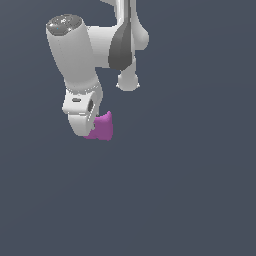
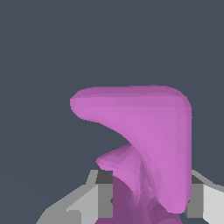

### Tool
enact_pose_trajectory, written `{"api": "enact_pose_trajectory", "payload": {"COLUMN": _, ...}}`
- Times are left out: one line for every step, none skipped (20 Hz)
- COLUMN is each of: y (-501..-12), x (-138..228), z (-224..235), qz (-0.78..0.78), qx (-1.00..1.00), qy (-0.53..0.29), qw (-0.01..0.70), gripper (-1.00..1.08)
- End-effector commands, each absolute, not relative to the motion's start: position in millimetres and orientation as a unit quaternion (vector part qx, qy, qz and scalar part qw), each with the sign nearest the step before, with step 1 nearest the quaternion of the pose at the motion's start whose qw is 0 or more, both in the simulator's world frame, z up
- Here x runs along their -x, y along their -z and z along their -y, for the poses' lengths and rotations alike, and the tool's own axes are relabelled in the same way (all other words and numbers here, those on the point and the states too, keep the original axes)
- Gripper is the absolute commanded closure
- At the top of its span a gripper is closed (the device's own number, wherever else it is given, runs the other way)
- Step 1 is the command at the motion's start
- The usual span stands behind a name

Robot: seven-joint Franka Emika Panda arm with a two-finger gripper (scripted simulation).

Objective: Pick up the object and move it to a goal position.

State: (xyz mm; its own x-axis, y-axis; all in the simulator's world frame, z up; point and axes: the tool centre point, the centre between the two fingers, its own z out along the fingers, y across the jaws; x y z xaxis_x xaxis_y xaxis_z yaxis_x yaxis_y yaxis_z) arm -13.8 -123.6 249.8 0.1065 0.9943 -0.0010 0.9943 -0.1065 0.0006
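White and grey, the Panda arm (image 1: 75, 50) fills the exterior view's upper left, its pincer (image 1: 87, 131) clamped on the magenta lump (image 1: 102, 127), which sits between the two grey fingers (image 2: 103, 199) in the wrist view, apparently lifted off the dark surface below. Matte, hard-looking and small, the lump is probably light and stiff but awkward, its curved lobes offering little flat face. The narrow stem between the pads seems the safest hold.

The white arm (image 1: 75, 55) reaches down, the magenta object (image 1: 103, 127) showing beside its hand's lower end.
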Motion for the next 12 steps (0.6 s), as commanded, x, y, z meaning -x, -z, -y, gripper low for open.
{"api": "enact_pose_trajectory", "payload": {"y": -268.2, "x": 21.4, "z": 124.9, "qz": -0.669, "qx": -0.744, "qy": 0.0, "qw": 0.0, "gripper": 1.08}}
{"api": "enact_pose_trajectory", "payload": {"y": -274.5, "x": 23.7, "z": 125.4, "qz": -0.669, "qx": -0.744, "qy": 0.0, "qw": 0.0, "gripper": 1.08}}
{"api": "enact_pose_trajectory", "payload": {"y": -280.2, "x": 25.8, "z": 125.9, "qz": -0.669, "qx": -0.744, "qy": 0.0, "qw": 0.0, "gripper": 1.08}}
{"api": "enact_pose_trajectory", "payload": {"y": -285.5, "x": 27.7, "z": 126.4, "qz": -0.669, "qx": -0.744, "qy": 0.0, "qw": 0.0, "gripper": 1.08}}
{"api": "enact_pose_trajectory", "payload": {"y": -290.2, "x": 29.3, "z": 126.8, "qz": -0.669, "qx": -0.744, "qy": 0.0, "qw": 0.0, "gripper": 1.08}}
{"api": "enact_pose_trajectory", "payload": {"y": -294.4, "x": 30.8, "z": 127.2, "qz": -0.669, "qx": -0.744, "qy": 0.0, "qw": 0.0, "gripper": 1.08}}
{"api": "enact_pose_trajectory", "payload": {"y": -298.0, "x": 32.0, "z": 127.7, "qz": -0.668, "qx": -0.744, "qy": 0.0, "qw": 0.0, "gripper": 1.08}}
{"api": "enact_pose_trajectory", "payload": {"y": -301.0, "x": 33.0, "z": 128.0, "qz": -0.668, "qx": -0.744, "qy": 0.0, "qw": 0.0, "gripper": 1.08}}
{"api": "enact_pose_trajectory", "payload": {"y": -303.3, "x": 33.7, "z": 128.3, "qz": -0.668, "qx": -0.744, "qy": 0.0, "qw": 0.0, "gripper": 1.08}}
{"api": "enact_pose_trajectory", "payload": {"y": -304.9, "x": 34.2, "z": 128.4, "qz": -0.668, "qx": -0.744, "qy": 0.0, "qw": 0.0, "gripper": 1.08}}
{"api": "enact_pose_trajectory", "payload": {"y": -305.9, "x": 34.5, "z": 128.5, "qz": -0.668, "qx": -0.744, "qy": 0.0, "qw": 0.0, "gripper": 1.08}}
{"api": "enact_pose_trajectory", "payload": {"y": -306.2, "x": 34.6, "z": 128.6, "qz": -0.668, "qx": -0.744, "qy": 0.0, "qw": 0.0, "gripper": 1.08}}
